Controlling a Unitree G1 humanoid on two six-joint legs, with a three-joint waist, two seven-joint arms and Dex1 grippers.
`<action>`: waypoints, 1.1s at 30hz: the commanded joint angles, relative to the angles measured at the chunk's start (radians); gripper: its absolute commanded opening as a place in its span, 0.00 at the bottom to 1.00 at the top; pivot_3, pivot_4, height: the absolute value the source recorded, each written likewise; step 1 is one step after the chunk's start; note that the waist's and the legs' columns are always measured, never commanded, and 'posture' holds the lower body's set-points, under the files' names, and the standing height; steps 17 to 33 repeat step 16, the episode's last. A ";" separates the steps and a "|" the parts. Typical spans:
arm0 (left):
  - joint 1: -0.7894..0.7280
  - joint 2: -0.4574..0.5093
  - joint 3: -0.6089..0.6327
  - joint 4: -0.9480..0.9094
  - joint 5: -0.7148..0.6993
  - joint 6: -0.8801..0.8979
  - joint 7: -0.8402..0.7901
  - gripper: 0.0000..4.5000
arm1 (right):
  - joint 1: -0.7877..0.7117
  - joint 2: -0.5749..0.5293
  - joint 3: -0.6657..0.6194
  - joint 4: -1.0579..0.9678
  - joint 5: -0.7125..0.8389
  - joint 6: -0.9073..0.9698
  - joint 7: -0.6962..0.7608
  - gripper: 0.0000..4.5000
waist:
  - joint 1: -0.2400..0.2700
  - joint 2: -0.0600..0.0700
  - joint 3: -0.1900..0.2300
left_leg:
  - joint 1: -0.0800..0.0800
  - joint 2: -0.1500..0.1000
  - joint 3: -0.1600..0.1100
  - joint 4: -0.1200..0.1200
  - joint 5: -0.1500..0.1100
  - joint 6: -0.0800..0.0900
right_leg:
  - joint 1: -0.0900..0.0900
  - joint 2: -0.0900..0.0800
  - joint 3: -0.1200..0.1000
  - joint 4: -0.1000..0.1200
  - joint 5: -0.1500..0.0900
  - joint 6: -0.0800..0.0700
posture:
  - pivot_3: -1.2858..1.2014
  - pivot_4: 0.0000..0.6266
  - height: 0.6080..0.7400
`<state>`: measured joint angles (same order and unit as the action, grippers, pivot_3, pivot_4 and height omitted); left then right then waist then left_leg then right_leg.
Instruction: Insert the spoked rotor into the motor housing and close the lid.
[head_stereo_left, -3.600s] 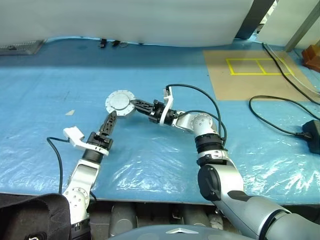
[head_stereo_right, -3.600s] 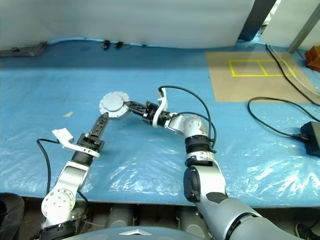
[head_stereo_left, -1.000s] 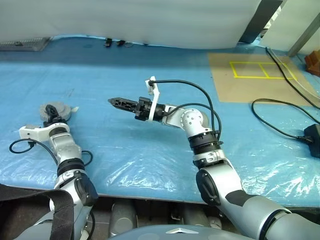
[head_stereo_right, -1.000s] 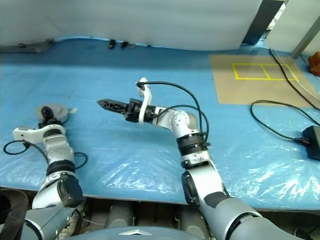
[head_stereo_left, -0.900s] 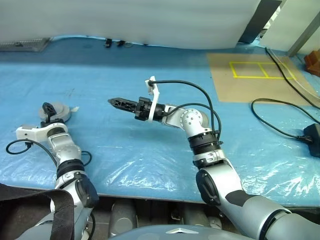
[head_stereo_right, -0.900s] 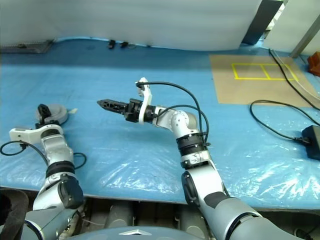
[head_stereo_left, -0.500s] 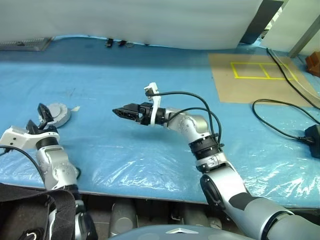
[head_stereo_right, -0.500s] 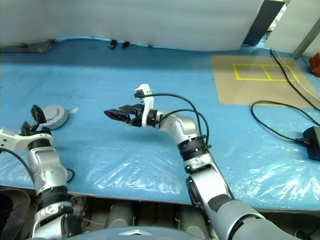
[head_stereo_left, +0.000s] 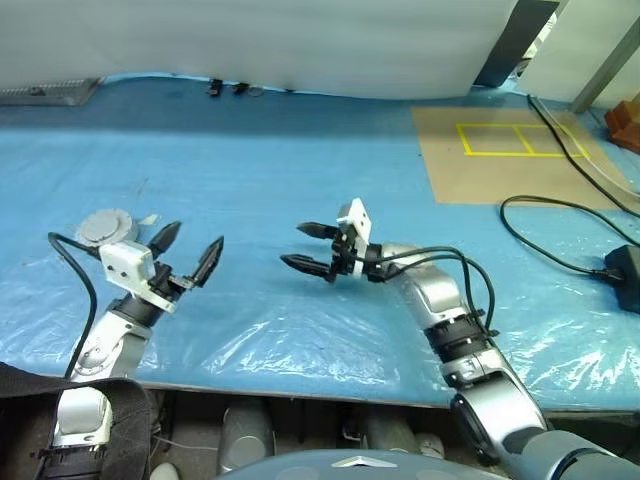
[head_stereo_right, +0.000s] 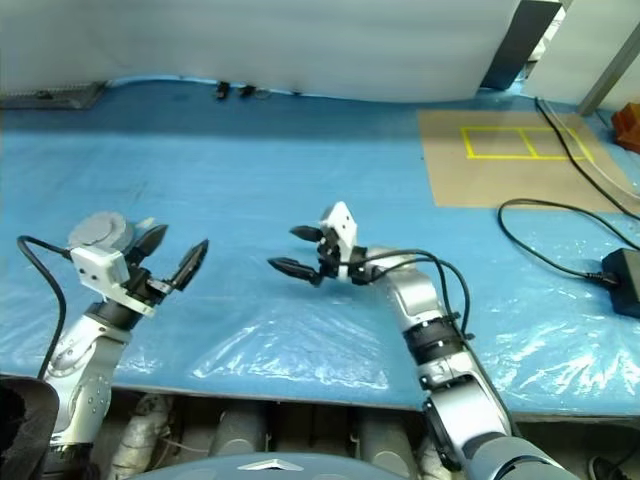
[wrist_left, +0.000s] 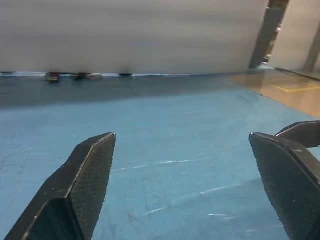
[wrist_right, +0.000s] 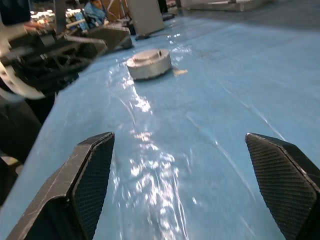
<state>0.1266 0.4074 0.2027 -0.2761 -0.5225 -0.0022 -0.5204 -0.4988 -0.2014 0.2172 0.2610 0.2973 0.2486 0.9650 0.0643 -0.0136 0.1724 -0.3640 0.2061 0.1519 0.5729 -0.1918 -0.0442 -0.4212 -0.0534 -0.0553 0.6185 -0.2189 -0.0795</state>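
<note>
The motor housing (head_stereo_left: 107, 226), capped by the lid (wrist_right: 148, 56), sits on the blue plastic sheet covering the counter (head_stereo_left: 300, 180), far to the robot's left. From the head views only its pale round top shows, so the rotor cannot be made out.

Just beside it, slightly nearer the robot and toward the middle, hangs the left tool (head_stereo_left: 190, 251). Its 2 black fingers are spread wide and hold nothing. It is raised off the sheet and apart from the housing.

Further right, near the middle of the counter, the right tool (head_stereo_left: 308, 247) points toward the robot's left, its 2 fingers also spread wide and empty, well apart from the housing.
</note>
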 joint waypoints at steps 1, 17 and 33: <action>0.035 0.021 0.002 -0.085 0.006 0.043 -0.003 1.00 | 0.023 -0.009 0.012 -0.059 -0.004 -0.023 0.022 0.97 | -0.006 0.000 0.000 | 0.000 0.000 0.000 0.000 0.000 0.000 | 0.000 0.000 0.000 0.000 0.000 0.000 | 0.52 0.24 1.00; 0.067 0.003 -0.018 -0.085 0.078 0.036 -0.037 1.00 | -0.026 -0.029 0.045 0.008 -0.071 -0.091 0.069 0.97 | -0.021 0.001 0.000 | 0.001 0.000 0.000 0.000 -0.002 0.004 | 0.001 0.000 0.000 -0.001 0.000 -0.001 | 0.52 0.24 1.00; 0.067 0.003 -0.018 -0.085 0.078 0.036 -0.037 1.00 | -0.026 -0.029 0.045 0.008 -0.071 -0.091 0.069 0.97 | -0.021 0.001 0.000 | 0.001 0.000 0.000 0.000 -0.002 0.004 | 0.001 0.000 0.000 -0.001 0.000 -0.001 | 0.52 0.24 1.00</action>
